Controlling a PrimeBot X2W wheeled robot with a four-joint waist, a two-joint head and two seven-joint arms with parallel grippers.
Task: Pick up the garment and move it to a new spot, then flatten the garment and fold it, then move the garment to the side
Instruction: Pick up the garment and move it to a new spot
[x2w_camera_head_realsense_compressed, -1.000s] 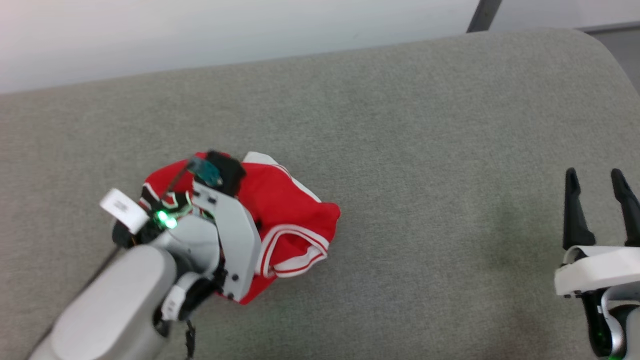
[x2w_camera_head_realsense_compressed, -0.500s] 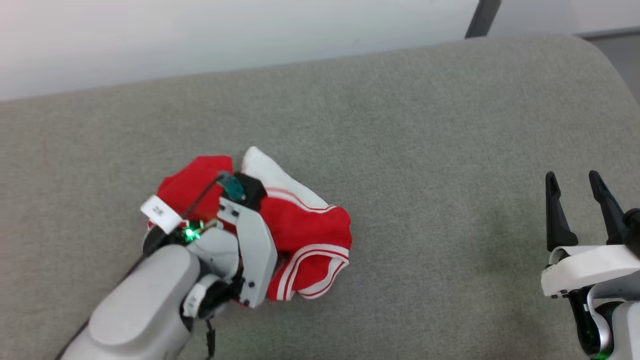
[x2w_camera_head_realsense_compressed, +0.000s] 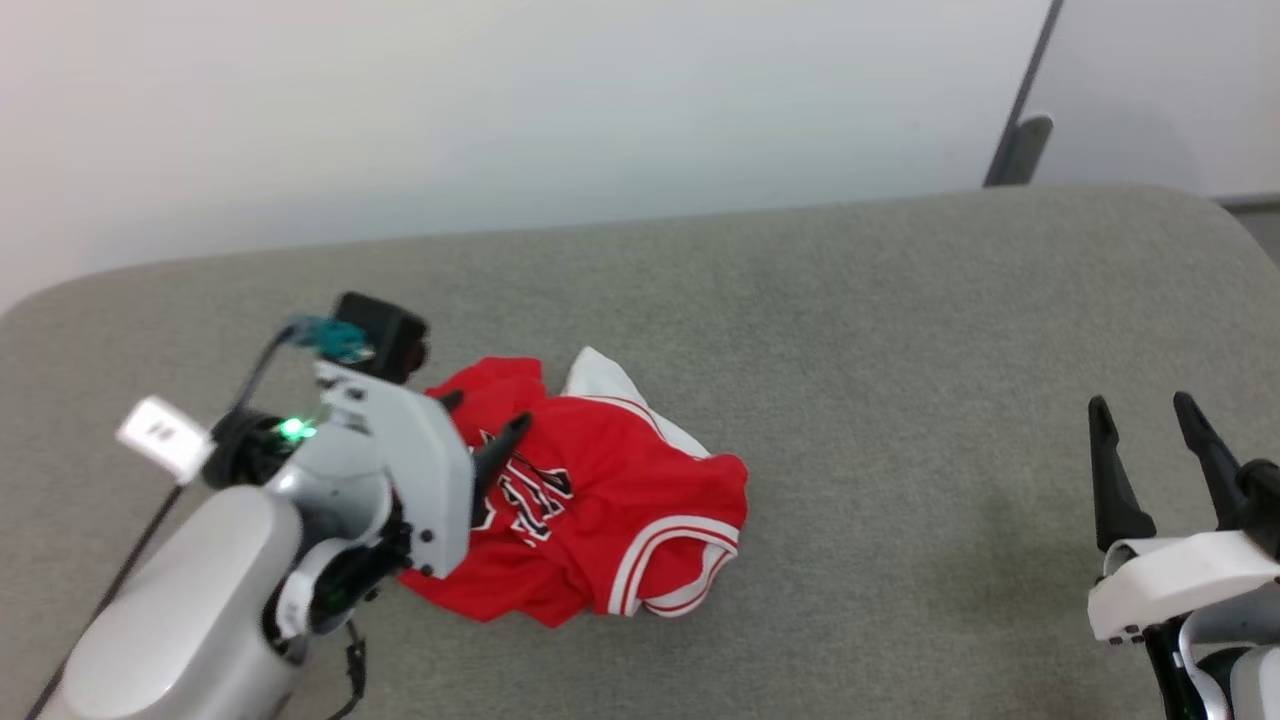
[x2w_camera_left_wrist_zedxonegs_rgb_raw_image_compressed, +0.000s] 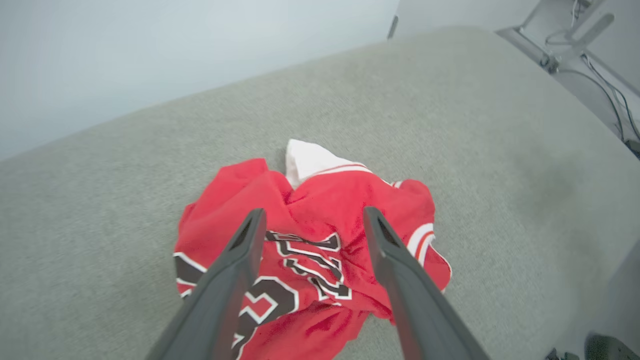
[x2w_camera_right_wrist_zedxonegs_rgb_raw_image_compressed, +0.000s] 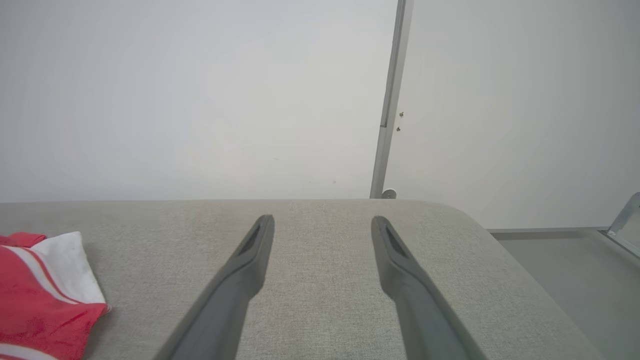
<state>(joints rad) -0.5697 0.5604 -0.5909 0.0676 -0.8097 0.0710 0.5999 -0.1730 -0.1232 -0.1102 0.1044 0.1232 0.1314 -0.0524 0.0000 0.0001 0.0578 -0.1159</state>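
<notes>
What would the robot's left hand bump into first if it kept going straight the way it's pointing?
Probably the crumpled red jersey shirt with white sleeves and black lettering: the open left hand points right at it. How close it is I can't tell.

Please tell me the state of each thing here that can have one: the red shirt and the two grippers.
Shirt: crumpled in a heap on the table, not flattened, not folded.
Left gripper: open, fingers apart over the shirt, not gripping it.
Right gripper: open, empty, well away from the shirt.
</notes>
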